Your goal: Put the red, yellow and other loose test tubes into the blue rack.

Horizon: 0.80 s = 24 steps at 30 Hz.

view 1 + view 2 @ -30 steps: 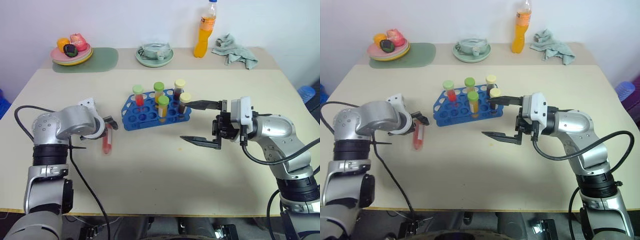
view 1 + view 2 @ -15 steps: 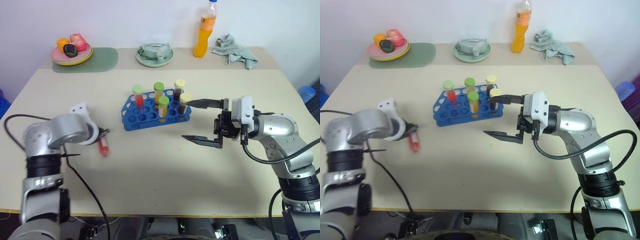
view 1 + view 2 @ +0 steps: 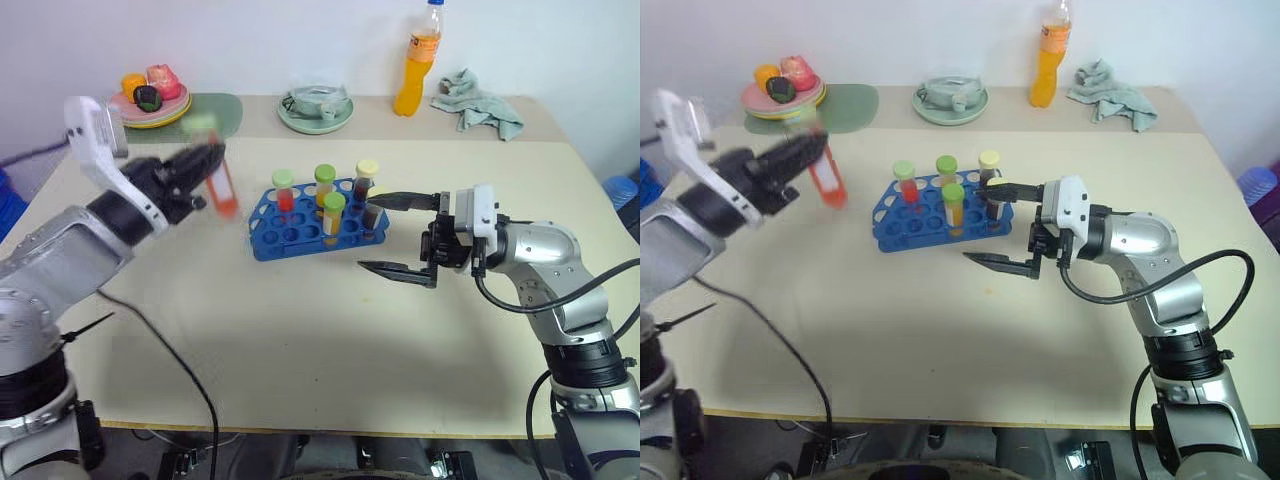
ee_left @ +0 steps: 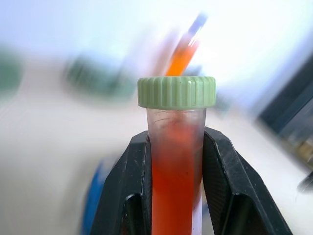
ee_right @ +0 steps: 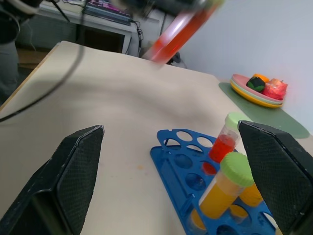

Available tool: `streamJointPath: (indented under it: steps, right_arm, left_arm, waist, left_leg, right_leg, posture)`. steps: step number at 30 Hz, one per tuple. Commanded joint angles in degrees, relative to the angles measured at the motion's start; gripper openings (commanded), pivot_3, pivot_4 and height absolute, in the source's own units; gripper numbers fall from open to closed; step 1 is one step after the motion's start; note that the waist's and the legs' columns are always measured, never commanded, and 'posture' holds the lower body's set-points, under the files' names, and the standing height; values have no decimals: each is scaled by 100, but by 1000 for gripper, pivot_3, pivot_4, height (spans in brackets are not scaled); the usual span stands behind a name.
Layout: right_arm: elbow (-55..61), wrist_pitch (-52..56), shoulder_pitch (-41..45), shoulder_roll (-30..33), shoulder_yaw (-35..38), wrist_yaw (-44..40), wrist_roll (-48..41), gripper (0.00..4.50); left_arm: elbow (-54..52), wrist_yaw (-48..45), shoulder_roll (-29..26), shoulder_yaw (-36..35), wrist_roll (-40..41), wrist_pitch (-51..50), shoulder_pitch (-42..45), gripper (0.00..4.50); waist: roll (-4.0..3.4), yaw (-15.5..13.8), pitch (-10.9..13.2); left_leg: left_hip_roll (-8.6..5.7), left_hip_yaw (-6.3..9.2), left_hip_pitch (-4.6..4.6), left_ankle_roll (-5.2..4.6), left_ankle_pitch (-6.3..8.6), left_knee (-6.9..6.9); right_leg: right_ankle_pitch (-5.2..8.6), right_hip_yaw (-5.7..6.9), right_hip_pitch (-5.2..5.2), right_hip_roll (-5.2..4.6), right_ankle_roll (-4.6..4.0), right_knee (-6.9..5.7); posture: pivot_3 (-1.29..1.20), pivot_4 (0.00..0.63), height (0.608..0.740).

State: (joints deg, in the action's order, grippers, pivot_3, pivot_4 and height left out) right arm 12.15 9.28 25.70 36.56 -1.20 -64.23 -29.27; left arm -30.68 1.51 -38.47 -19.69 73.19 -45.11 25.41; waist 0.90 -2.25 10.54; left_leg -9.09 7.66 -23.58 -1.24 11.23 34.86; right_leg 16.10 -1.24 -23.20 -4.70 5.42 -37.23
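While the left gripper [image 3: 200, 170] hung above the table [image 3: 300, 330], to the left of the blue rack [image 3: 312, 222], its jaws were clamped on a red-liquid test tube [image 4: 176, 166] with a light-green cap, held clear of the surface. Five capped tubes already stood upright in the rack's holes. Just to the right of the rack, the right gripper [image 3: 400, 235] pointed toward it, jaws wide apart with nothing between them, one finger near a pale-capped dark tube [image 3: 363, 200].
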Motion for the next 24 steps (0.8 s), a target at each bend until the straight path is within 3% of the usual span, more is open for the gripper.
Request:
streamJointPath:
  steps: [1,6,10,18,24]
  right_arm:
    - [222,4,41,77,222,117,-16,4500]
    - [477,142,-149,222,370,281,-64,4500]
    - [640,245,-260,343,477,360,-102,4500]
    - [822,517,-340,597,672,381,-221,4500]
    - [931,743,-344,718,722,374,-338,4500]
  left_arm:
    - [-114,-1176,244,835,-1727,1235,-63,881]
    - [494,-2470,790,1677,-3385,2880,-299,881]
    - [1011,-2930,1125,1806,-4039,3630,-275,881]
    - [1908,-3534,1439,1870,-4737,4496,-570,881]
    - [2442,-3729,1995,1955,-4942,4975,-765,881]
  waist:
    - [0,-2,0]
    - [-1,3,0]
    - [0,1,1]
    - [0,-3,1]
    - [0,-11,1]
  left_leg:
    - [0,-2,-2,0,0,-2]
    - [0,-2,-27,-9,5,-6]
    - [1,0,-43,-13,7,-3]
    - [1,1,-48,-28,16,15]
    - [1,3,-50,-29,16,23]
  right_leg:
    - [0,-1,0,-1,1,5]
    - [-7,-1,-24,0,14,17]
    - [-12,2,-39,1,21,15]
    - [-18,3,-35,2,33,15]
    - [-20,7,-33,2,37,14]
  posture:
    - [0,150,740]
    - [0,150,740]
    - [0,150,740]
    - [0,150,740]
    - [0,150,740]
